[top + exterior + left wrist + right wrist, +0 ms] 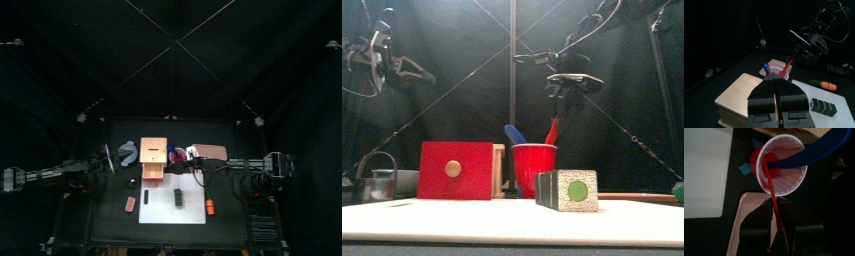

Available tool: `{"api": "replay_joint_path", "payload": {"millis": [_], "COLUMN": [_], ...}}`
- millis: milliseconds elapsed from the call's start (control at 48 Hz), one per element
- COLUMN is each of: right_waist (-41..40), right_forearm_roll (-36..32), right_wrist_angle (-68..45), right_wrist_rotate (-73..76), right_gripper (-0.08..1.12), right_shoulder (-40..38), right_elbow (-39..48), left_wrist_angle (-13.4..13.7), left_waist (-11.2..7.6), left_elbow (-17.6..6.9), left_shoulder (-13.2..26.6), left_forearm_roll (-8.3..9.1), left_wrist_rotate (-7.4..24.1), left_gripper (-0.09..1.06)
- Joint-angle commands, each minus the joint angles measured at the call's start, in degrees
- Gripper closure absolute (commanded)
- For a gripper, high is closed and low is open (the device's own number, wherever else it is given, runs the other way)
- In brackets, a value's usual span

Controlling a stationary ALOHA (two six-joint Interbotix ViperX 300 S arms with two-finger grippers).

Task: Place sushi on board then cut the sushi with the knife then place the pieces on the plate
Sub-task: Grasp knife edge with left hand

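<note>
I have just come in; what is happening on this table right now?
The sushi roll already lies on the white cutting board and looks uncut. The right gripper hovers over the red cup, jaws closed on the handle of the red knife, which stands in the cup beside the blue knife. The left gripper hangs raised at the left, jaws shut.

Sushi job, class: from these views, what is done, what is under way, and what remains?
Done: the sushi roll sits on the white board, uncut. Under way: the right gripper hangs above the red knife in the red cup, fingers closed on its handle, knife not yet lifted. The left gripper hangs shut to the left of the wooden box. Left: lift the knife, cut, move pieces to the pink plate.
</note>
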Motion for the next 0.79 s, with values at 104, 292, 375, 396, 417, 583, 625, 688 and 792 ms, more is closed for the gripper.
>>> {"api": "replay_joint_path", "payload": {"millis": [104, 292, 375, 396, 417, 583, 625, 688, 792], "right_waist": [-0.4, -0.5, -0.6, -0.6, -0.6, -0.6, -0.6, -0.6, -0.6], "right_forearm_roll": [0.4, 0.7, 0.9, 1.0, 1.1, 2.5, 2.7, 3.2, 5.4], "right_wrist_angle": [0.5, 2.9, 4.2, 4.4, 4.5, 4.2, 3.7, 2.5, -0.9], "right_wrist_rotate": [0.6, 0.7, 0.9, 0.9, 1.0, 3.2, 4.4, 6.2, 10.2], "right_gripper": [0.62, 0.62, 0.62, 0.62, 0.62, 0.62, 0.62, 0.62, 0.62], "right_shoulder": [-3.3, -7.1, -9.2, -9.8, -10.2, -14.9, -16.1, -17.8, -20.8], "right_elbow": [-3.1, -5.0, -5.4, -5.5, -5.5, -5.2, -5.0, -4.2, -1.8], "left_wrist_angle": [-0.5, -0.4, -0.4, -0.5, -0.4, -0.4, -0.4, -0.4, -0.4], "left_waist": [0.35, 0.26, 0.26, 0.26, 0.26, 0.26, 0.26, 0.26, 0.09], "left_elbow": [-1.0, -1.2, -1.2, -1.2, -1.3, -1.4, -1.4, -1.6, -2.3], "left_shoulder": [0.2, 0.3, 0.2, 0.3, 0.2, 0.3, 0.2, 0.2, 0.2], "left_forearm_roll": [-0.09, 0.0, -0.09, 0.0, 0.0, 0.09, 0.09, 0.18, 0.79], "left_wrist_rotate": [0.1, 0.1, 0.2, 0.2, 0.2, 0.2, 0.2, 0.3, 0.2], "left_gripper": [0.89, 0.89, 0.89, 0.89, 0.89, 0.89, 0.89, 0.89, 0.89]}}
